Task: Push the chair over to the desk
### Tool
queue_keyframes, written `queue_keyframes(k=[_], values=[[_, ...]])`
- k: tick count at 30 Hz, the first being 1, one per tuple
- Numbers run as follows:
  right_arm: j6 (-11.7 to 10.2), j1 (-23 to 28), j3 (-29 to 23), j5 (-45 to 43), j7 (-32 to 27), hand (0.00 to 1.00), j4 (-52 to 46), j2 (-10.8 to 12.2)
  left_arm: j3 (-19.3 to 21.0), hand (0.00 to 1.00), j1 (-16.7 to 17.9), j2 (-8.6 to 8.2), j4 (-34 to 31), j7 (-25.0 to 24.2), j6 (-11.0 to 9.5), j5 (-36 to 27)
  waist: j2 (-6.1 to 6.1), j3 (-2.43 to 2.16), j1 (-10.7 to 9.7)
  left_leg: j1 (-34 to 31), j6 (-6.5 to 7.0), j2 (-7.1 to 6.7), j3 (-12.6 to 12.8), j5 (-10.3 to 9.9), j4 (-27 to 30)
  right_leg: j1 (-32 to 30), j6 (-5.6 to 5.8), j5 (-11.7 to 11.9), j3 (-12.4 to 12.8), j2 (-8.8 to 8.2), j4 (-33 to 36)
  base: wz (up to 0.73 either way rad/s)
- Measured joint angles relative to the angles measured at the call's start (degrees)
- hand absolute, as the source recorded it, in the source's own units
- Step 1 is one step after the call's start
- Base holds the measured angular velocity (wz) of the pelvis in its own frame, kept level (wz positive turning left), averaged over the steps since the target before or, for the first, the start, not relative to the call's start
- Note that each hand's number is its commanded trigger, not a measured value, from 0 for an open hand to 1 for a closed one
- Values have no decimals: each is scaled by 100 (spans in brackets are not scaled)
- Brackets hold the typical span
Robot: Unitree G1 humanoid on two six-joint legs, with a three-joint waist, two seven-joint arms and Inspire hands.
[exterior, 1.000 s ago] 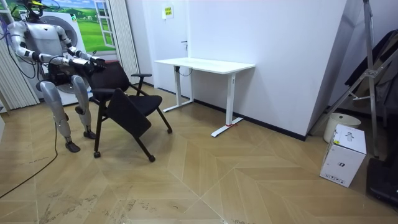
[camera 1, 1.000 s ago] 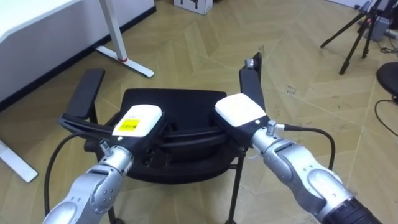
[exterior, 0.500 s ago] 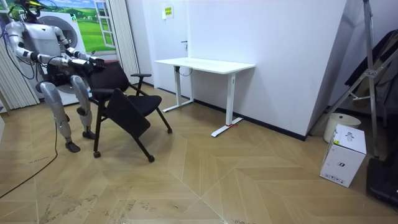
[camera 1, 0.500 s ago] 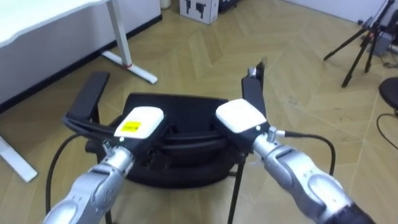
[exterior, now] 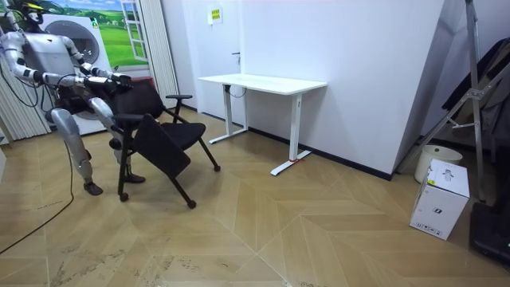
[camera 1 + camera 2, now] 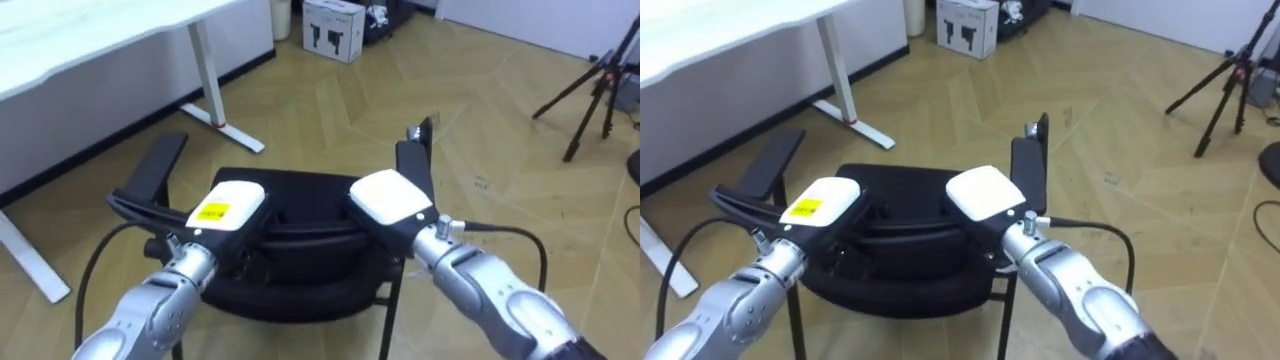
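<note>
Chair at centre looks mid-push, well short of the upper-left bench; left hand and right hand sit on its back, and I cannot tell their grip.

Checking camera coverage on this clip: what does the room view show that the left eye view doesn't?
The room view adds the robot standing behind the chair, one leg forward, and the chair's legs down to the floor. The left eye view adds the left hand and right hand set at the top edge of its backrest, plus a tripod. Both share the chair, the arms reaching to it and the white desk.
</note>
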Motion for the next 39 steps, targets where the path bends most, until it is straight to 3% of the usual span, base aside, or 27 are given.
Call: queue_keyframes(k=[2, 4, 5, 7, 8, 9, 10, 12, 13, 15, 17, 18, 19, 21, 22, 23, 24, 25, 26, 27, 28, 29, 30, 33, 34, 37, 39], values=[[-1, 53, -31, -1, -14, 100, -82, -27, 11, 100, 19, -1, -52, -1, 1, 19, -48, 0, 24, 37, 97, -65, 114, 59, -15, 15, 70, -63, 1, -114, 43, 0], [-8, 85, -55, 31, -63, 100, -136, -58, 27, 100, 38, -1, -109, 0, 0, 28, -65, -4, 57, 51, 164, -152, 141, -30, 61, 48, 143, -122, -3, -219, 54, -3], [-8, 87, -68, 38, -67, 100, -158, -67, 40, 100, 44, -2, -144, -2, 1, 27, -98, -12, 85, 73, 196, -237, 169, -113, 90, 62, 206, -179, -3, -316, 97, -7], [-11, 87, -87, 53, -72, 100, -165, -80, 39, 100, 5, 0, -156, -21, -5, 27, -205, 15, 133, 141, 286, -393, 254, -299, 161, 104, 310, -323, -3, -514, 267, -4], [-24, 85, -97, 58, -94, 100, -156, -105, 34, 100, -53, -4, -145, -74, -11, 28, -227, -13, 130, 182, 345, -489, 247, -421, 237, 96, 416, -408, -33, -671, 512, 8], [-27, 86, -135, 96, -102, 100, -160, -103, 34, 100, -89, -12, -135, -80, -20, 28, -222, -6, 132, 180, 387, -546, 229, -575, 403, -26, 463, -418, -162, -809, 1061, 6], [-26, 82, -150, 93, -102, 100, -161, -94, 35, 100, -108, -11, -131, -84, -26, 27, -219, 10, 136, 167, 410, -569, 230, -646, 476, -133, 528, -364, -194, -906, 1439, 3], [-33, 82, -170, 177, -99, 100, -147, -119, 35, 100, -166, -11, -131, -148, -52, 26, -140, 47, 135, 201, 463, -577, 203, -910, 779, -663, 556, 221, -78, -1186, 2761, 10], [-51, 91, -172, 210, -104, 100, -123, -117, 35, 100, -175, -5, -132, -151, -75, 69, -113, 49, 119, 264, 491, -567, 134, -1020, 834, -808, 535, 571, -3, -1196, 3085, 16], [-84, 104, -171, 231, -111, 100, -71, -92, 36, 100, -180, 35, -117, -147, -125, 100, -91, 62, 130, 401, 534, -554, 48, -1136, 826, -929, 535, 1037, 126, -1149, 3350, 14], [-91, 68, -171, 249, -133, 100, -67, -78, 48, 100, -221, 83, -112, -102, -166, 108, -88, 59, 192, 424, 580, -589, -73, -1186, 768, -1151, 560, 1127, 298, -1037, 3487, -3], [-91, -9, -170, 210, -147, 100, -46, -50, 94, 100, -239, 97, -75, -14, -217, 126, -18, 106, 270, 456, 584, -592, -209, -1187, 706, -1391, 557, 952, 352, -920, 3518, -15], [-90, -29, -169, 200, -167, 100, -26, -25, 111, 100, -247, 104, -57, 15, -239, 126, 4, 126, 304, 494, 584, -591, -276, -1186, 661, -1515, 534, 860, 355, -829, 3492, -17], [-93, -108, -89, 182, -182, 100, 38, 40, 150, 100, -186, 217, -57, 136, -310, 124, 44, 127, 328, 647, 578, -689, -783, -1144, 416, -1960, 470, 654, 258, -487, 2855, 9], [-118, -125, -79, 180, -182, 100, 60, 43, 168, 100, -178, 231, -49, 161, -339, 128, 45, 129, 325, 703, 567, -712, -934, -1129, 355, -2042, 458, 650, 246, -375, 2547, 45], [-154, -125, -78, 181, -182, 100, 83, 67, 209, 100, -174, 241, -43, 170, -384, 186, 16, 124, 314, 785, 562, -782, -1256, -1107, 273, -2187, 402, 689, 267, -200, 1896, 73], [-154, -128, -81, 182, -189, 100, 126, 131, 218, 100, -183, 267, -43, 174, -402, 197, -65, 105, 241, 864, 524, -821, -1503, -1103, 207, -2280, 387, 802, 346, -56, 1191, 89], [-155, -132, -82, 182, -189, 100, 136, 144, 217, 100, -200, 279, -44, 173, -401, 217, -121, 88, 163, 895, 497, -861, -1665, -1118, 198, -2293, 386, 907, 404, -29, 825, 130], [-163, -136, -90, 196, -201, 100, 145, 137, 207, 100, -219, 287, -40, 205, -379, 266, -164, 79, -12, 932, 427, -923, -2012, -1168, 230, -2271, 380, 1020, 475, -17, 257, 131], [-159, -225, -98, 206, -193, 100, 222, 151, 199, 100, -285, 244, -24, 199, -302, 298, -234, 36, -5, 996, 322, -937, -2226, -1237, 283, -2162, 361, 1349, 566, -19, 6, 115], [-197, -257, -98, 210, -168, 100, 245, 137, 195, 100, -280, 261, -40, 220, -310, 310, -261, 22, 16, 987, 273, -931, -2303, -1286, 315, -2068, 227, 1454, 585, 39, -36, 84], [-209, -261, -125, 216, -236, 100, 248, 127, 203, 100, -294, 242, -38, 253, -313, 313, -264, 15, 6, 1026, 177, -884, -2412, -1384, 371, -1946, -1, 1595, 429, 57, -33, 69], [-209, -313, -134, 211, -179, 100, 252, 119, 206, 100, -289, 218, -25, 292, -304, 313, -248, 7, 20, 1121, 116, -793, -2380, -1421, 341, -1836, -158, 1479, 277, 62, 35, 71], [-239, -528, -135, 199, -127, 100, 322, 111, 247, 100, -292, 204, 4, 386, -285, 314, -238, 40, 165, 1201, -111, -544, -2214, -1553, 390, -1693, -377, 1156, -28, 120, 181, 35], [-247, -588, -135, 198, -102, 100, 350, 124, 265, 100, -308, 204, 12, 399, -279, 314, -242, 44, 170, 1193, -147, -512, -2209, -1573, 430, -1666, -403, 1091, -91, 128, 201, 39], [-222, -749, -135, 203, -74, 100, 407, 145, 296, 100, -454, 200, 85, 400, -271, 310, -279, 131, 266, 1117, -302, -321, -1847, -1661, 907, -1500, -525, 718, -343, 138, 404, 44], [-221, -769, -155, 205, -63, 100, 382, 149, 320, 100, -462, 197, 79, 427, -272, 310, -266, 138, 232, 744, -366, -112, -1530, -1636, 1724, -1330, -603, 458, -690, 140, 481, 71]])
